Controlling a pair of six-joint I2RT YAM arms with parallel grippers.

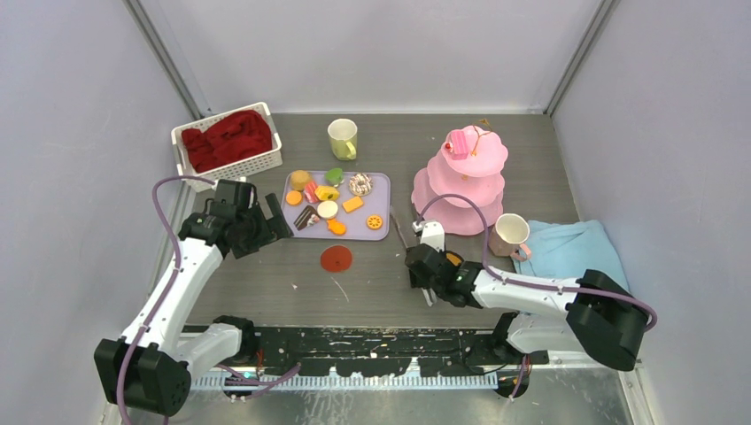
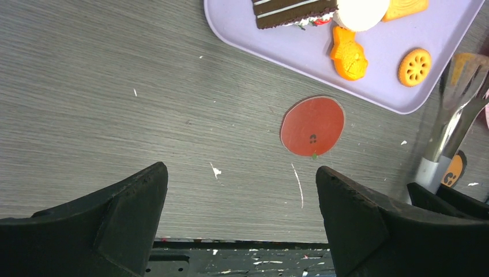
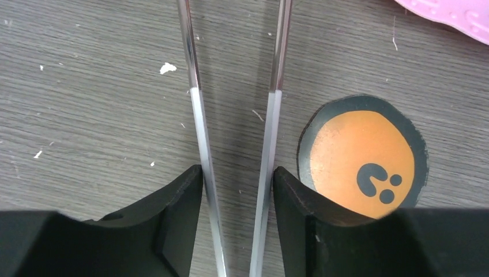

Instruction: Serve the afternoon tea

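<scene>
Several toy pastries (image 1: pixel 328 199) lie on a lilac tray (image 1: pixel 376 199). A pink three-tier stand (image 1: pixel 460 177) carries a pink cake (image 1: pixel 457 143) on its top tier. Behind the tray stands a yellow-green mug (image 1: pixel 343 138), and a pink mug (image 1: pixel 511 235) sits beside the stand. My right gripper (image 3: pixel 237 173) is half open around metal tongs (image 3: pixel 196 109), a finger at each arm, and the arms stand spread apart. The tongs (image 1: pixel 400 230) point at the tray's right end. My left gripper (image 2: pixel 242 173) hangs open and empty over bare table left of the tray (image 2: pixel 380 81).
A red disc (image 1: pixel 336 258) lies in front of the tray. An orange disc (image 3: pixel 360 158) lies right beside my right fingers. A white basket of red cloth (image 1: pixel 227 142) stands at the back left. A light-blue towel (image 1: pixel 571 248) lies at the right.
</scene>
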